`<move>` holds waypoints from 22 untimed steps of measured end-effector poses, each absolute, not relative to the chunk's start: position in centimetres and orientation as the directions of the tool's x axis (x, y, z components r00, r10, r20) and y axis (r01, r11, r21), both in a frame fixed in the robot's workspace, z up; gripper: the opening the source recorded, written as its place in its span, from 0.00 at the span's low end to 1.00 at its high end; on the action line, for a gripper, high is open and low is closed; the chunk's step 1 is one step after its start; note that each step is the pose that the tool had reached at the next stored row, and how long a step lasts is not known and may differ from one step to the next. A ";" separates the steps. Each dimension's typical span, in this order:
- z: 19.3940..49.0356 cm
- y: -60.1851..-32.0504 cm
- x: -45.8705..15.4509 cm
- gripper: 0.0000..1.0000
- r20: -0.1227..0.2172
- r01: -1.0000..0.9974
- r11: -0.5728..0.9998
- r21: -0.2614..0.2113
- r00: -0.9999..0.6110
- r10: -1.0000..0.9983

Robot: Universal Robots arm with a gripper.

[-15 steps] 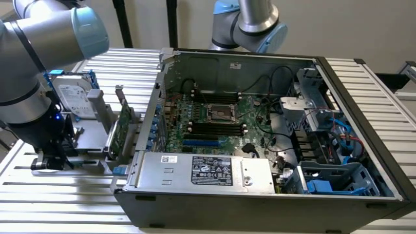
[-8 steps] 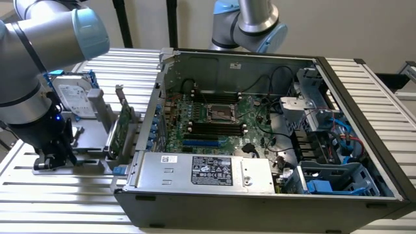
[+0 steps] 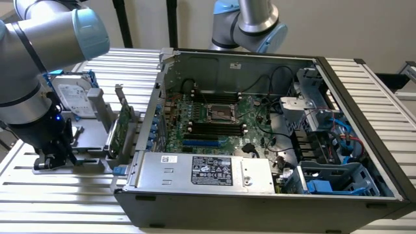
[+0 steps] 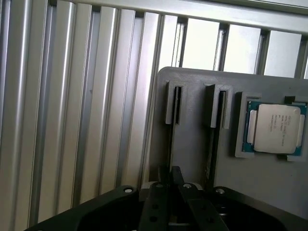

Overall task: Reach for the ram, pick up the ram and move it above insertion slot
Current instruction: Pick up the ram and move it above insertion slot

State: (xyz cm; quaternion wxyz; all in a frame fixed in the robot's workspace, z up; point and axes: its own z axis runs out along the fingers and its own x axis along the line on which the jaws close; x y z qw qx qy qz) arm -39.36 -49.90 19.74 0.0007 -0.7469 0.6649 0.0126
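Your main risk here is a bad lift out of the holder. The ram (image 4: 171,144), which I take to be the thin dark edge standing in the slotted posts of the flat grey plastic fixture tray (image 4: 192,159), sits in a narrow groove. If the hand (image 4: 172,175) comes up tilted or off-centre, the stick could bind against a post, twist or slip free. Whether the hand has actually closed on the stick I cannot tell; it sits right over that edge, in line with it. In the exterior view the hand (image 3: 55,158) is at the lower left of the frame, down on the fixture tray (image 3: 91,146). The tall green card with a metal bracket (image 3: 124,119) stands between it and the open dark grey computer case (image 3: 260,207). A low sideways carry would likely clip the card or the case's near wall. The black memory slots (image 3: 215,127) lie deep inside the case, among cables, so a skewed stick would arrive misaligned. The square silver processor chip (image 4: 275,127) rests close by in the tray and could be knocked. As for pose, the arm hangs from the upper left with its wrist pointing straight down, low over the ribbed aluminium tabletop (image 3: 58,195).
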 end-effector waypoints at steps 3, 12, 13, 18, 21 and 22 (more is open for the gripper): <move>19.7 -49.9 -39.4 0.14 -0.020 -0.994 -0.105 0.016 0.104 -0.994; 19.7 -49.9 -39.3 0.14 -0.020 -0.999 -0.033 0.016 0.033 -0.999; 19.7 -49.9 -39.3 0.14 -0.020 -0.999 -0.030 0.016 0.029 -0.999; 19.7 -49.9 -39.3 0.14 -0.020 -1.000 -0.023 0.015 0.023 -1.000; 19.9 -49.9 -39.3 0.14 -0.020 -1.000 -0.023 0.016 0.023 -1.000; 20.1 -49.9 -39.3 0.14 -0.020 -1.000 -0.023 0.016 0.023 -1.000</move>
